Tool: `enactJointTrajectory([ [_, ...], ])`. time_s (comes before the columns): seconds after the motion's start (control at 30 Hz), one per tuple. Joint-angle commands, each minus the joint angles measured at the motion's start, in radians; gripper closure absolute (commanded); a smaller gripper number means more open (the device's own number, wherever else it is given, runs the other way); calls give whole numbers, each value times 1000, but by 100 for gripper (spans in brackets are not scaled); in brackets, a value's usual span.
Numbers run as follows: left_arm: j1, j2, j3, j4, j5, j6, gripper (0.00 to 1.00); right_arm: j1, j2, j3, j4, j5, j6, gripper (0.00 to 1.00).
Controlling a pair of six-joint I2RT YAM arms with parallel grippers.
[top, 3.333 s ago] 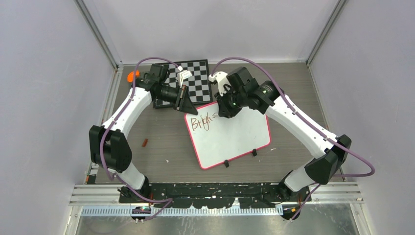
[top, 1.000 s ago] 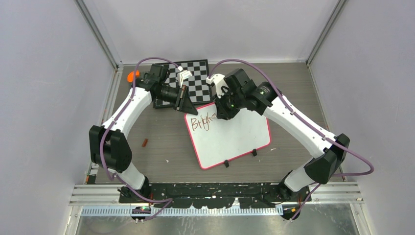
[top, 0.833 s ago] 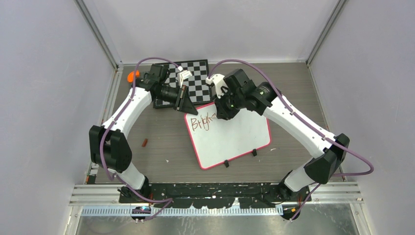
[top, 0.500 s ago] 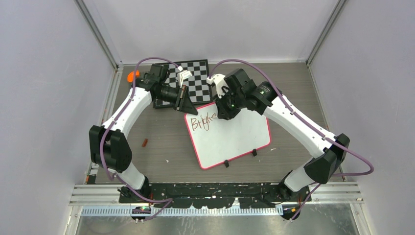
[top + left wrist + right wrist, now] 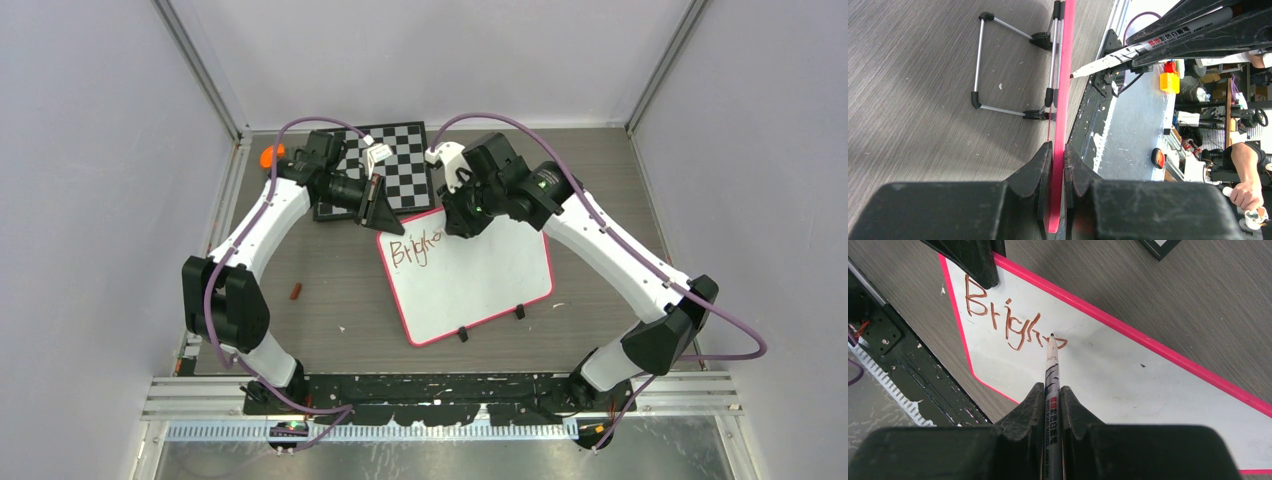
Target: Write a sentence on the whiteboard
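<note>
Right wrist view: marker tip on whiteboard, beside reddish letters.

Whiteboard on table; checkered board behind it.

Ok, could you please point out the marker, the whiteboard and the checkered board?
marker (image 5: 1053, 367): right wrist view, on its barrel, behind the tip.
whiteboard (image 5: 1128, 385): right wrist view, on the bare white surface.
checkered board (image 5: 405, 178): top external view, on its uncovered squares.

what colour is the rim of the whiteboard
The whiteboard has a bright pink-red rim, clearest in the right wrist view.
</note>
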Motion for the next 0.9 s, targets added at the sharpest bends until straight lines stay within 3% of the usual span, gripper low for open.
enactJointTrajectory([
  [0.0,0,-25,27,-19,-16,-16,100,-2,1,59,34,1,-13,100],
  [0.87,0,-24,18,-21,-18,-8,100,-2,-46,-92,35,7,0,100],
])
